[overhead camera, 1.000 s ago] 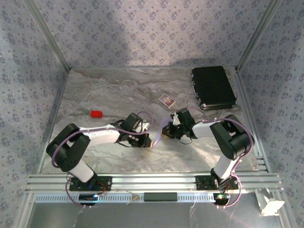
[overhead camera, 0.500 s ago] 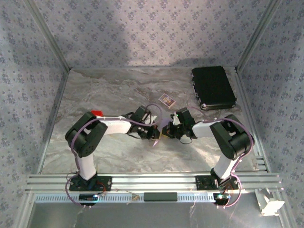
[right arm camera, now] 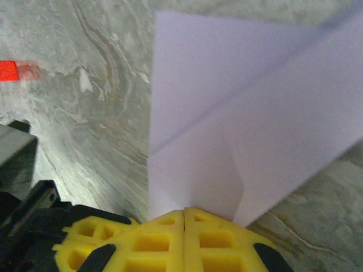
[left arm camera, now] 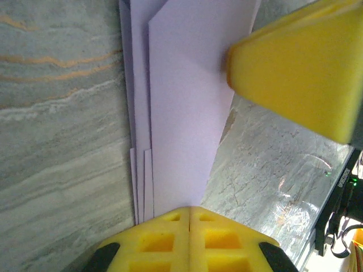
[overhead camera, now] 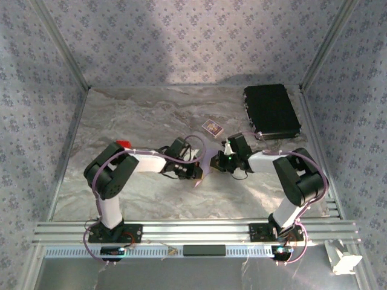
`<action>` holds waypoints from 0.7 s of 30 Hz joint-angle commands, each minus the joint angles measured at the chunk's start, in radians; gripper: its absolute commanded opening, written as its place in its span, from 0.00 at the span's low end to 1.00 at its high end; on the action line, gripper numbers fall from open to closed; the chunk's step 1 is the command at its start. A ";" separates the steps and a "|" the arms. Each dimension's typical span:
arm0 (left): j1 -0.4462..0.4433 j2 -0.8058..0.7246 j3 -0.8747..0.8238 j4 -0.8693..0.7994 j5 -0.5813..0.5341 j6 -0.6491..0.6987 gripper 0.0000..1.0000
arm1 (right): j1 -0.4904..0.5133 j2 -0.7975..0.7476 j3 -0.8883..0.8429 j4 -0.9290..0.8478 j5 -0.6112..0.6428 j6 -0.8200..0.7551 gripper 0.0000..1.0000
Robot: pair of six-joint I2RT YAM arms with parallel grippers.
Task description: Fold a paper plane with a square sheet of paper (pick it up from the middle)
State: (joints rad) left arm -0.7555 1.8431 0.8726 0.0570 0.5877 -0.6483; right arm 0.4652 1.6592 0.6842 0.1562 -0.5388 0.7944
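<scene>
As left gripper (left arm camera: 190, 211) pinches the paper (left arm camera: 181, 113), right gripper (right arm camera: 185, 212) pinches too

A black case (overhead camera: 272, 112) lies flat near the bench's (overhead camera: 133, 115) two-o'clock corner. A small patterned card (overhead camera: 212, 127) sits just beyond centre, toward twelve. A small red block (overhead camera: 124, 144) rests toward nine o'clock. Floral-print walls (overhead camera: 181, 42) enclose three sides, and an aluminium rail (overhead camera: 199, 229) runs along six o'clock.

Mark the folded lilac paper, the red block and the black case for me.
folded lilac paper (left arm camera: 181, 113), left wrist view, on its top folded layer.
red block (right arm camera: 8, 71), right wrist view, on its visible face.
black case (overhead camera: 272, 110), top external view, middle of its lid.
</scene>
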 commanded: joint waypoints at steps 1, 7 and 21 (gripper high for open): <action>-0.018 0.041 -0.052 -0.115 -0.064 -0.017 0.00 | 0.007 0.037 0.038 -0.033 -0.010 -0.047 0.06; -0.019 0.051 -0.042 -0.126 -0.078 -0.029 0.00 | -0.122 0.105 0.032 -0.060 -0.046 -0.106 0.06; -0.043 0.043 -0.067 -0.060 -0.047 -0.079 0.00 | -0.274 0.071 0.158 -0.147 -0.032 -0.130 0.08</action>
State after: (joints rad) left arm -0.7792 1.8420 0.8642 0.0853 0.5789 -0.6987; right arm 0.1871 1.7737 0.8257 0.0685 -0.5892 0.6788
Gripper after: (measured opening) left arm 0.044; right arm 0.080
